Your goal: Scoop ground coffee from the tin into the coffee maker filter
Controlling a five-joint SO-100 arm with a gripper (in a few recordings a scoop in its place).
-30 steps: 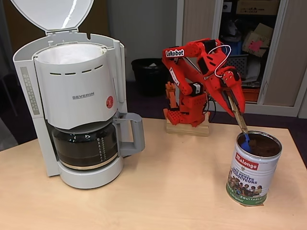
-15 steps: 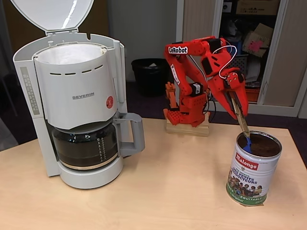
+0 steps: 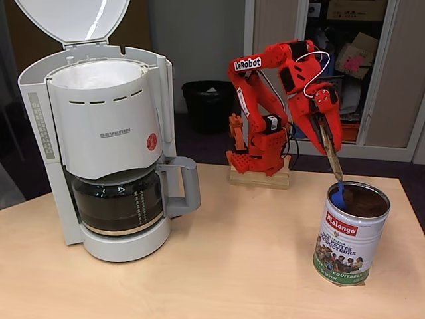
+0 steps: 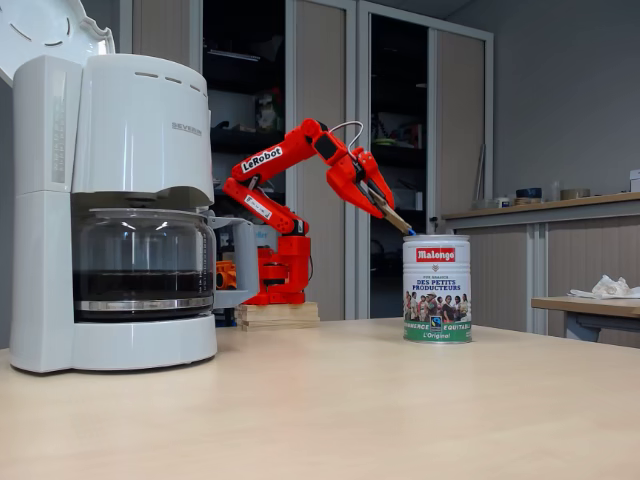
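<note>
The tin [image 3: 350, 239] stands open at the table's right, with dark ground coffee [image 3: 365, 201] near its rim. My red gripper [image 3: 323, 124] hangs above the tin's left edge, shut on a wooden-handled spoon [image 3: 331, 157]; its blue bowl [image 3: 339, 197] sits just inside the rim. From the side, the gripper [image 4: 375, 196] slants the spoon [image 4: 396, 220] down into the tin [image 4: 436, 290]. At the left stands the white coffee maker [image 3: 99, 133] [image 4: 110, 200], lid [image 3: 73, 18] raised and a white paper filter [image 3: 99, 74] exposed.
The arm's base sits on a wooden block [image 3: 259, 178] at the table's back edge. A black bin [image 3: 206, 103] and open cupboards lie behind. Bare tabletop [image 3: 246, 252] separates machine and tin. A side table with a white cloth [image 4: 606, 288] stands to the right.
The arm's elbow and wrist have risen and the spoon now stands steeper. Its blue bowl stays at the tin's left rim.
</note>
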